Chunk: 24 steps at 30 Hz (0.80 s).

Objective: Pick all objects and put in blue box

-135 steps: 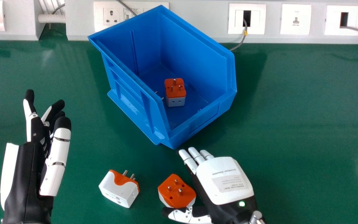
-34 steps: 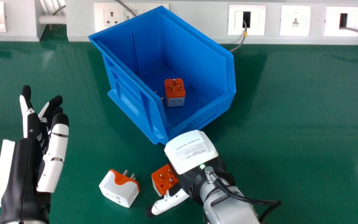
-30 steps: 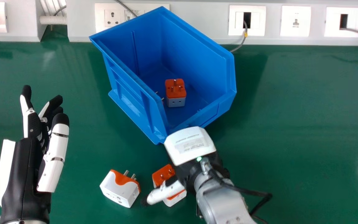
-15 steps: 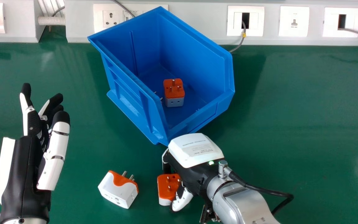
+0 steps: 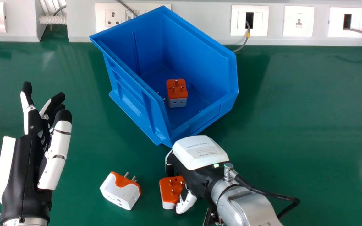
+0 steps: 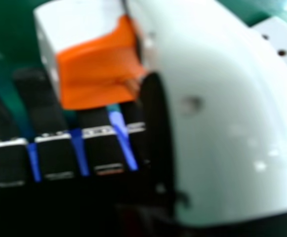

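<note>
The robot's right hand [image 5: 200, 152] closes its curled fingers [image 5: 169, 169] and thumb [image 5: 185, 202] around an orange-and-white plug adapter [image 5: 170, 190] at a green work surface [image 5: 309, 125], just to the near side of a blue storage bin [image 5: 203, 121]. The gripped adapter's metal pins face up; whether it is clear of the surface cannot be told. In the right hand view, its orange face sits between the fingers and the thumb.

To the left, a second orange-and-white adapter [image 5: 121, 191] lies on the green surface, apart from the hand, its pins pointing toward the far side. Inside the bin, a third adapter [image 5: 177, 93] rests on the floor, orange side up, with more metal pins [image 5: 164, 99] showing beside it near the left wall.

The left hand [image 5: 55, 153], open with fingers extended, is at the left of the scene, well apart from the adapters. White wall sockets [image 5: 113, 17] and a gray cable [image 5: 243, 44] line the far edge.
</note>
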Each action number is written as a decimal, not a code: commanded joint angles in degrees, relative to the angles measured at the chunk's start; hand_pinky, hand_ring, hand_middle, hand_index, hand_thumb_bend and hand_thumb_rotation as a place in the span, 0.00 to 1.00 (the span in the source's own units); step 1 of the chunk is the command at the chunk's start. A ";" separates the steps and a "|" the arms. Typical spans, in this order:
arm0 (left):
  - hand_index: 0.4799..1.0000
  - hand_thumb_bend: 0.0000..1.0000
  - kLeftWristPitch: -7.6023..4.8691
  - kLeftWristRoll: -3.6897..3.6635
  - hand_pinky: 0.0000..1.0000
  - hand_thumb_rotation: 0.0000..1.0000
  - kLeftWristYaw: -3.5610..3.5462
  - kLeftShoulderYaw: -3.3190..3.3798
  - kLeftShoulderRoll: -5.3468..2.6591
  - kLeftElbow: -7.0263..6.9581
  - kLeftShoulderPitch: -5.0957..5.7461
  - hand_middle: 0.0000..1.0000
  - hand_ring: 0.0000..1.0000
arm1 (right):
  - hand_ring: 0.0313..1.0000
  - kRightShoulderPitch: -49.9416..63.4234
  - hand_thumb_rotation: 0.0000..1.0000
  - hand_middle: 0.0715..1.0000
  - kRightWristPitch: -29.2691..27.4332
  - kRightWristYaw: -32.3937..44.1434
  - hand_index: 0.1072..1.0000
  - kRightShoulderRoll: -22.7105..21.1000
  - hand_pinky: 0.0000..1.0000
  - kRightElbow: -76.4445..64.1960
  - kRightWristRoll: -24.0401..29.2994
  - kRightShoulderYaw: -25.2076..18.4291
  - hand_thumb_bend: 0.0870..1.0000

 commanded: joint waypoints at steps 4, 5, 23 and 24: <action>0.80 0.31 -0.64 -0.14 0.83 0.83 -0.17 0.33 0.54 -1.22 -0.19 0.92 0.91 | 0.36 7.65 0.00 0.46 0.34 3.59 0.48 -3.95 0.28 -7.07 2.23 -0.82 0.46; 0.80 0.30 -0.61 -0.11 0.84 0.83 -0.13 0.34 0.51 -1.23 -0.18 0.92 0.91 | 0.36 8.29 0.00 0.46 0.34 3.92 0.49 -4.43 0.27 -8.40 2.20 -1.03 0.46; 0.80 0.32 -0.97 0.33 0.83 0.83 0.54 0.16 -0.05 0.04 -0.19 0.92 0.91 | 0.16 19.93 0.00 0.41 -3.07 0.55 0.43 -12.11 0.11 -33.57 6.02 -17.92 0.47; 0.80 0.32 -1.17 0.34 0.83 0.83 0.57 0.15 -0.05 0.29 -0.21 0.92 0.91 | 0.15 18.94 0.00 0.42 -2.98 0.64 0.42 -12.33 0.11 -33.61 5.28 -18.53 0.47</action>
